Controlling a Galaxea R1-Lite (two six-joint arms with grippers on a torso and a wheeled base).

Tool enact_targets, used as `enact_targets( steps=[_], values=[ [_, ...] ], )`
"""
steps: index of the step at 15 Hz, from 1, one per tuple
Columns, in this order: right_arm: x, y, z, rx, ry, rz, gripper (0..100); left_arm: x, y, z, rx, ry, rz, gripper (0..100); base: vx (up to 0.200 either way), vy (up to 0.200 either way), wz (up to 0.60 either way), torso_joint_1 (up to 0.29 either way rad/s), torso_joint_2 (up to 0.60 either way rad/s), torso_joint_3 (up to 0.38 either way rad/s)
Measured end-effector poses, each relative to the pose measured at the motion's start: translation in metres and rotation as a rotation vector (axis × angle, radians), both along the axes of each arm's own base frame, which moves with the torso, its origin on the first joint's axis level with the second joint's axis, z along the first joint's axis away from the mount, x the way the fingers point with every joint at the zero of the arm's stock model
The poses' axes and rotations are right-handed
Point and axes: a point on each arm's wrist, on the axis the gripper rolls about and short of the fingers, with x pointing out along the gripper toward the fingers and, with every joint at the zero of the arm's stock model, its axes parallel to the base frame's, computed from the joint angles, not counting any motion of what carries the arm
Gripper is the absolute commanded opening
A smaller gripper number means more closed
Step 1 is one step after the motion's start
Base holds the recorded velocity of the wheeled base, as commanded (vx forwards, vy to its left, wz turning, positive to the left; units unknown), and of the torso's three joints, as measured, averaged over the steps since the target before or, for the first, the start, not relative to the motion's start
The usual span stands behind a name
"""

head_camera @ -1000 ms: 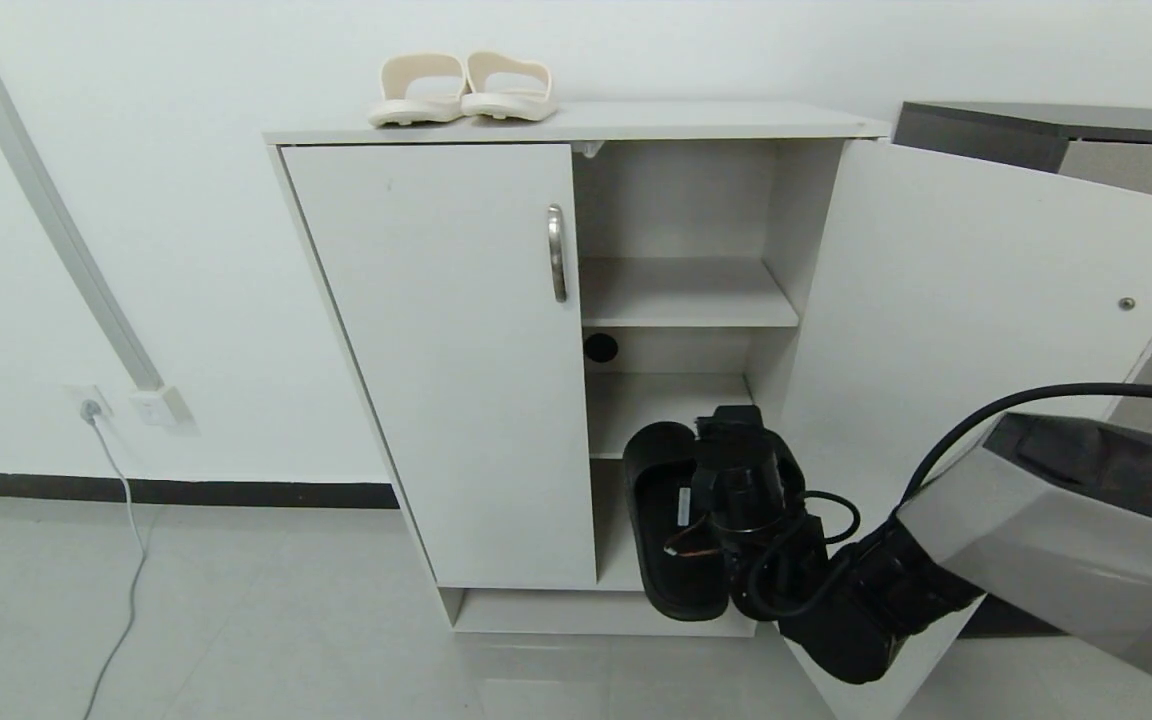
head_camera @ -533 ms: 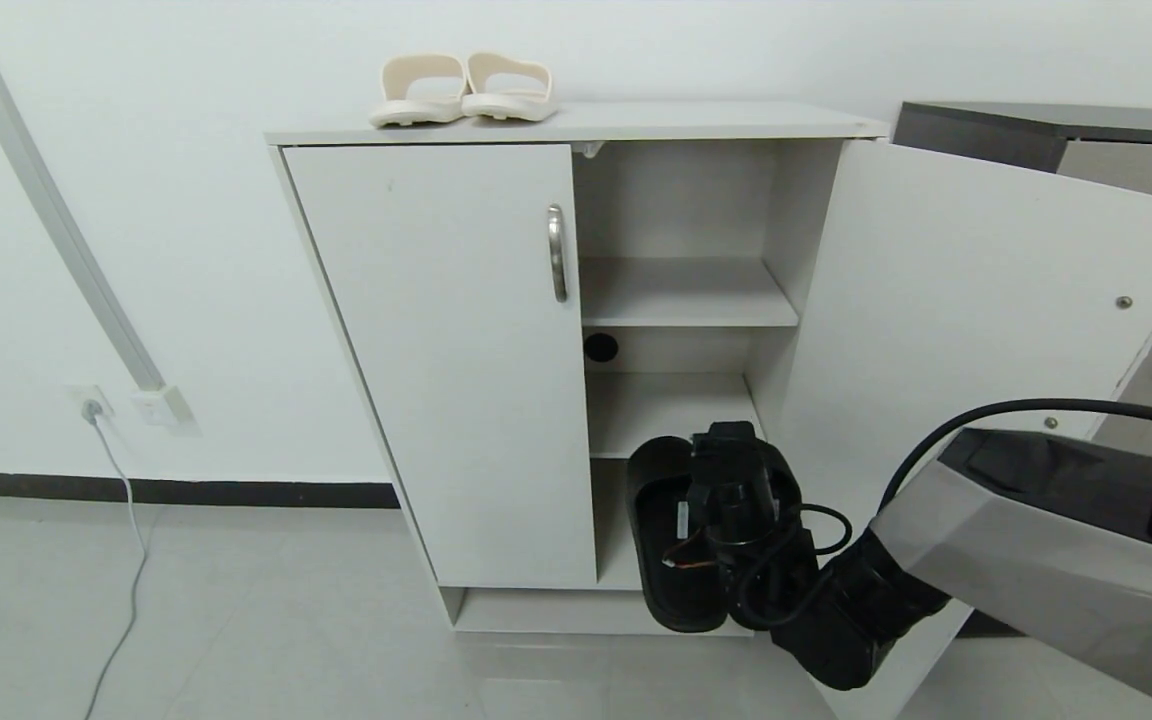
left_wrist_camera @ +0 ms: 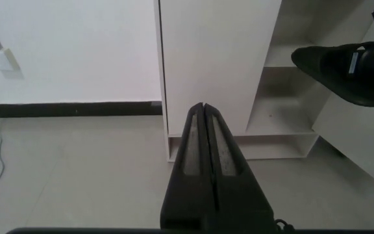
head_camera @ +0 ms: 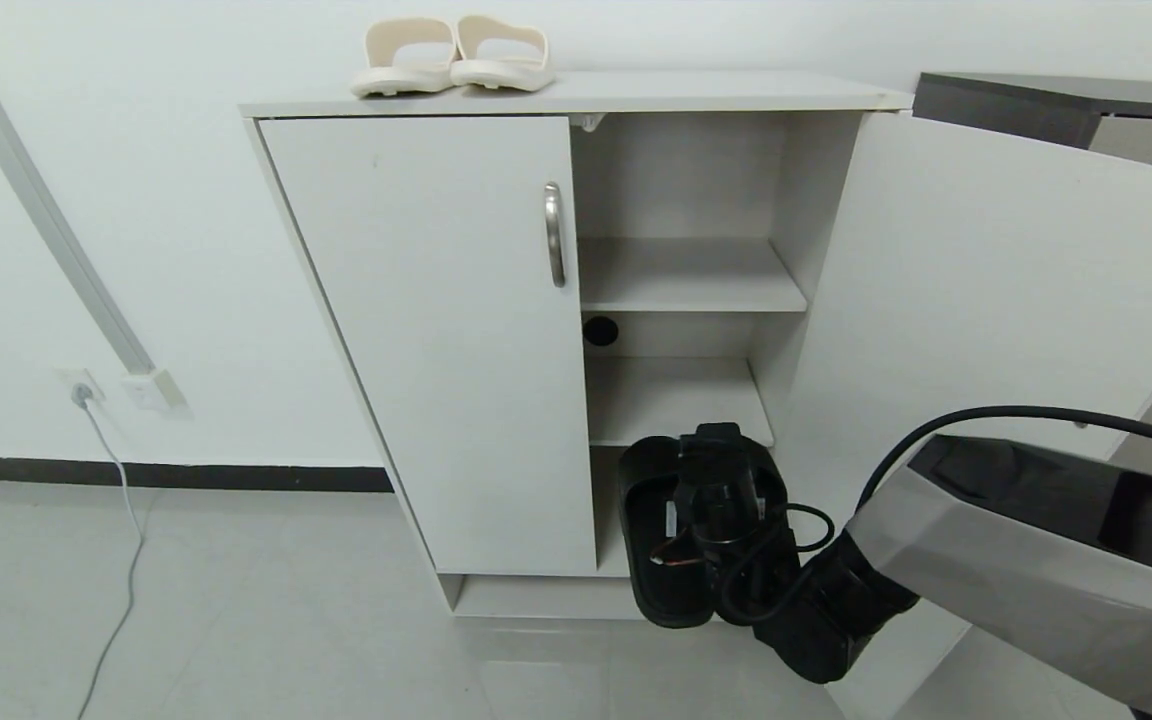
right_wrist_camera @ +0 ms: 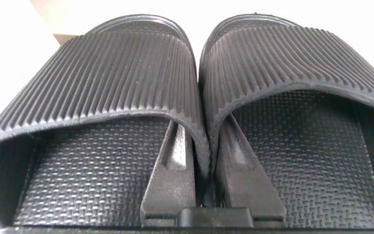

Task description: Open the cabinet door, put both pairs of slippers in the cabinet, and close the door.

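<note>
Right gripper (right_wrist_camera: 203, 133) clamped on ribbed black rubber slippers (head_camera: 648, 545), 6 o'clock of open white cabinet (head_camera: 436, 330). Left gripper (left_wrist_camera: 203, 112) jaws together. Cream slippers (head_camera: 451, 55) atop, 11 o'clock.

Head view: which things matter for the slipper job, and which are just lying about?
Job: black slippers, held at the bottom shelf; beige slippers on top; white cabinet; its open door.
Lying about: wall socket, grey cable, wall conduit, grey cabinet at right.
</note>
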Motion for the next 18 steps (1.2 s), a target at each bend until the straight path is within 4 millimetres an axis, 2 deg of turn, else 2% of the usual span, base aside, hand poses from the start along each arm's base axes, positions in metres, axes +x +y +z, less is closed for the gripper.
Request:
enact_targets(
  steps=[7,12,18],
  values=[
    [0.012,-0.001,-0.002,0.012,-0.011,0.009,0,0.0,0.0,0.0,0.0,0.0,0.001,0,0.0,0.0,0.0,-0.001,0.0,-0.16],
    [0.018,-0.004,0.016,0.007,-0.223,0.02,0,0.0,0.0,0.0,0.0,0.001,0.003,0,0.0,0.0,0.0,0.0,0.0,0.0],
    [0.017,-0.004,0.0,-0.026,-0.202,0.028,0,0.0,0.0,0.0,-0.001,0.001,0.003,0,0.0,0.0,0.0,0.0,0.0,0.0]
  ],
)
